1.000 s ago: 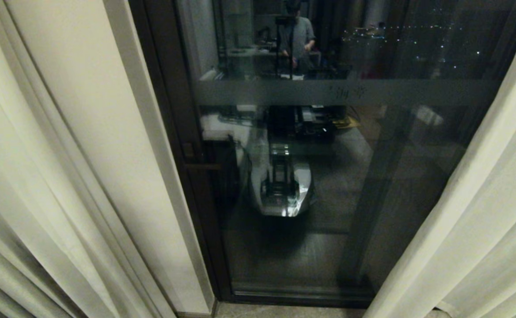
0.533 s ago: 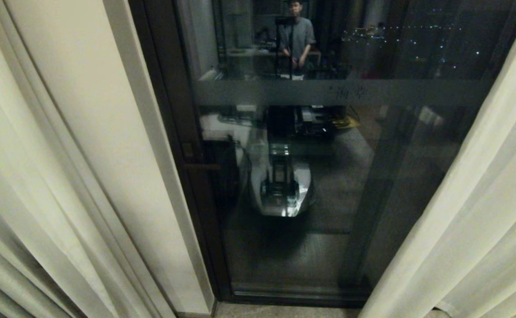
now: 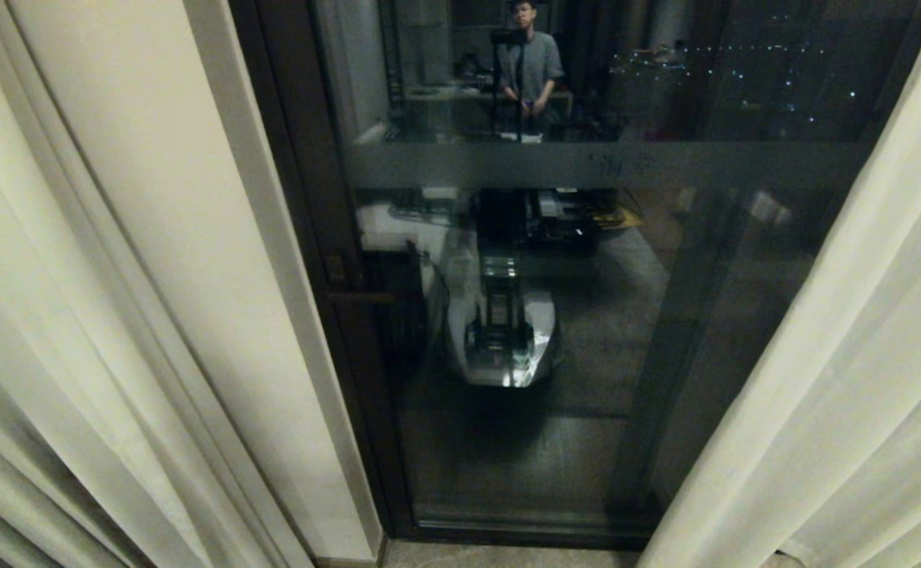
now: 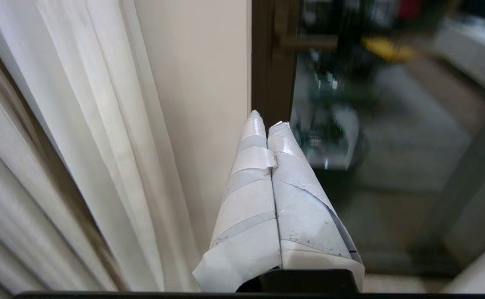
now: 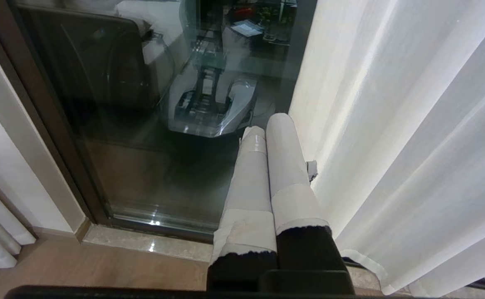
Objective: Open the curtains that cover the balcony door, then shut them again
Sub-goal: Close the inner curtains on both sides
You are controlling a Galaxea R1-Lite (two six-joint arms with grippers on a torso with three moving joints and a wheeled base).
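So the curtains (image 3: 50, 315) are sitting pulled apart rn: one cream panel is hanging down the left side of the head frame, w/ a strip of plain wall (image 3: 153, 237) btwn it and the door, and another panel (image 3: 847, 379) is hanging down the right side, overlapping the door's right edge. The balcony door (image 3: 587, 355) is filling the middle, dark frame, glass uncovered, w/ a frosted band (image 3: 602, 164) running across the upper part. The glass is reflecting the robot's own base (image 3: 500, 331) around center frame, and up top center a person (image 3: 530, 67) in a grey shirt is standing behind a tripod. City lights are showing in the upper right. Neither arm is showing in the head view. In the left wrist cam the left gripper (image 4: 265, 120) is pointing at the spot where wall meets door frame, taped fingers pressed tight together, holding nothing, curtain folds (image 4: 80, 124) off to the left side of that frame, not touching. In the right wrist cam the right gripper (image 5: 267, 124) is also fully closed and empty, fingers side by side, sitting just beside the sheer white fabric (image 5: 392, 124) on the right of that frame; can't tell if it's brushing it. Wood floor (image 5: 80, 265) and a stone sill (image 5: 151, 245) are showing lower left there.
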